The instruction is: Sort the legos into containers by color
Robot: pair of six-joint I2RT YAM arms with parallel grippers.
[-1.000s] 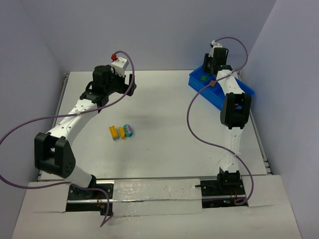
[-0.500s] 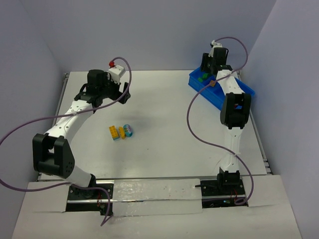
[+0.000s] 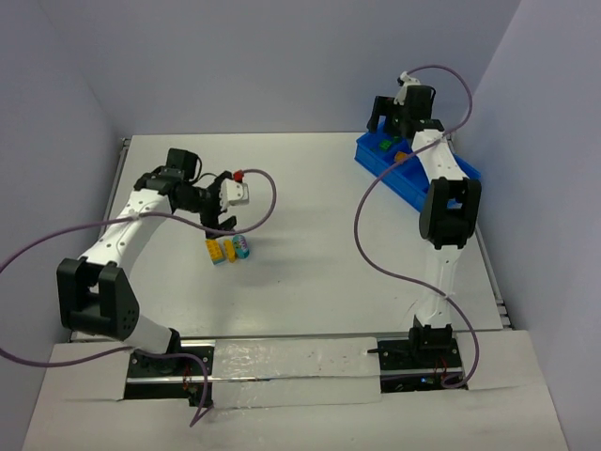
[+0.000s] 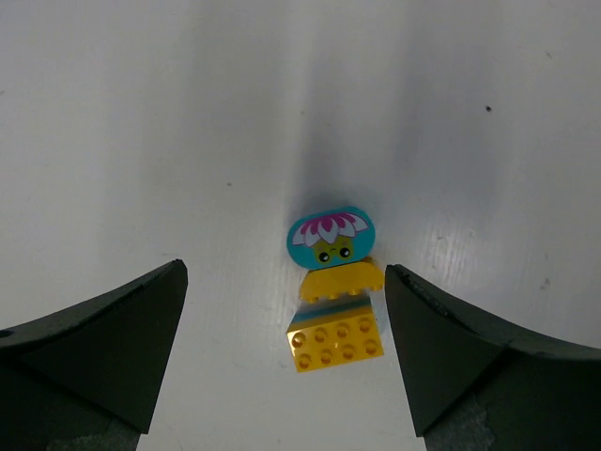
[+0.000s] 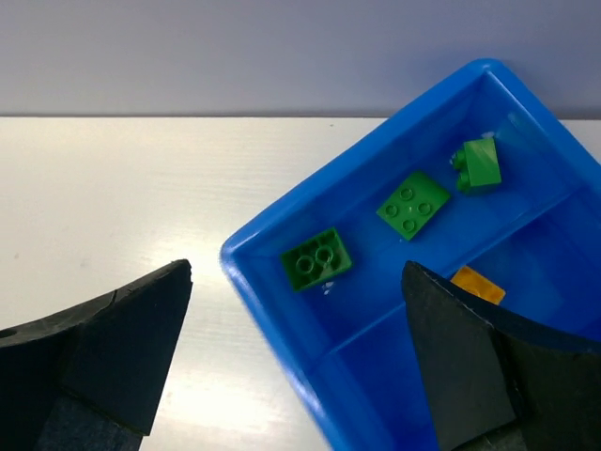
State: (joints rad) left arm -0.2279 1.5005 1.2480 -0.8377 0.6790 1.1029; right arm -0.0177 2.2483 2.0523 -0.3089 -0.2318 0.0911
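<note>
Short row of legos (image 3: 228, 249) out on the open table (image 3: 310, 207), mid-left in the overhead shot. Up close in the left wrist view: yellow studded brick (image 4: 335, 341) nearest the camera, then a yellow-orange scalloped piece (image 4: 342, 281), then a teal rounded tile (image 4: 331, 237) with a flower face at the far end. All touching or as good as; can't tell whether clicked together.

Lined up lengthwise straight away from the left gripper (image 4: 285, 268), so lying crossways to the closing line of the fingers. Looks like the wrong way round for a pinch across each piece's narrow side. Framed between the two fingers, a touch nearer the right-hand one, so probably wants a small sideways nudge and a drop before any squeeze. Jaws spread wide, nothing in them, nothing touched. Definitely the left arm's pick: much nearer, with the right arm well apart at the far right.

Over there, right gripper (image 5: 297, 265) hanging above the blue bin (image 5: 268, 230), fingers fully apart and empty. Three green bricks in the end compartment: one by the near wall (image 5: 316, 258), one in the middle (image 5: 412, 204), one tipped over near the far wall (image 5: 479, 163). Past the divider (image 5: 512, 235), an orange piece (image 5: 477, 284) in the next compartment, partly hidden by a finger. Rest of the bin out of sight.
</note>
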